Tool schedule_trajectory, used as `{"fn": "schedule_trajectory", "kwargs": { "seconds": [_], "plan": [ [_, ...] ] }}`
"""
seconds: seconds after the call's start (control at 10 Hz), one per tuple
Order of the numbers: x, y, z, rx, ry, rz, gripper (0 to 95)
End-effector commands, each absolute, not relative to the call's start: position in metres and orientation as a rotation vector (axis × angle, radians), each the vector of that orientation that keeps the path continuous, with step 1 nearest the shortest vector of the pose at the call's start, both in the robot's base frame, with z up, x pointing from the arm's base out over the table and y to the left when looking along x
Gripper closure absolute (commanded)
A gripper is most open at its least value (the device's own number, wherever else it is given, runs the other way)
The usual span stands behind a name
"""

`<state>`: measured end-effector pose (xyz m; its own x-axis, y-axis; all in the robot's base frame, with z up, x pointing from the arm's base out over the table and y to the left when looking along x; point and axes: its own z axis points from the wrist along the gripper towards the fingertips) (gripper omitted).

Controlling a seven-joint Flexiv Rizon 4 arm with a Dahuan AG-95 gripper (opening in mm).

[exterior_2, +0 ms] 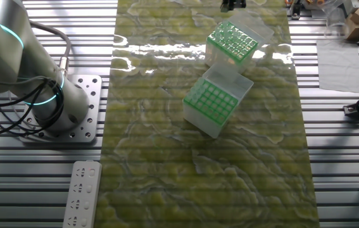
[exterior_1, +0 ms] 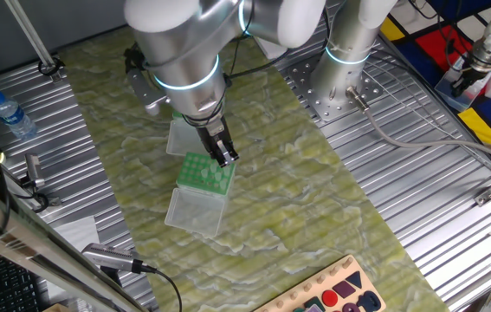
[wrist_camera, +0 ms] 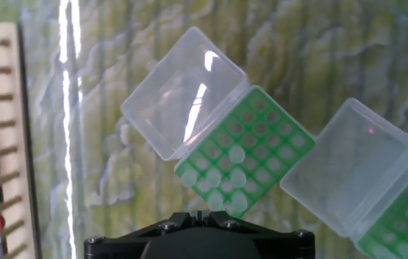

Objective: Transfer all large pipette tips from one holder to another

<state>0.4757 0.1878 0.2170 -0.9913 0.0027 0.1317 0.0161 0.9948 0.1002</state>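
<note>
My pincer (exterior_1: 225,156), jaw state unclear, hovers over a green-topped box (wrist_camera: 243,155) holding several large pipette tips (wrist_camera: 237,154); transfer looks unfinished.

A ribbed metal worktop (exterior_1: 418,173) carries a green marbled mat (exterior_1: 306,199). Glare streaks the mat's far end in the other fixed view.

Two open tip boxes (exterior_2: 216,101) (exterior_2: 232,42) side by side on the mat (exterior_2: 166,164), large pipette tips (wrist_camera: 221,180) in one.
</note>
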Motion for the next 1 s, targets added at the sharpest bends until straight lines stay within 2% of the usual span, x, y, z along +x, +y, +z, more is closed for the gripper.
{"fn": "schedule_trajectory", "kwargs": {
  "seconds": [0.1,0.3,0.4,1.0],
  "plan": [
    [0.478,0.188,0.217,-0.034,-3.006,-0.138,95.0],
    [0.478,0.188,0.217,-0.018,-3.023,-0.129,95.0],
    [0.482,0.180,0.215,0.006,-3.027,-0.131,76.0],
    [0.503,0.161,0.189,-0.001,-3.053,-0.128,76.0]
  ]
}}
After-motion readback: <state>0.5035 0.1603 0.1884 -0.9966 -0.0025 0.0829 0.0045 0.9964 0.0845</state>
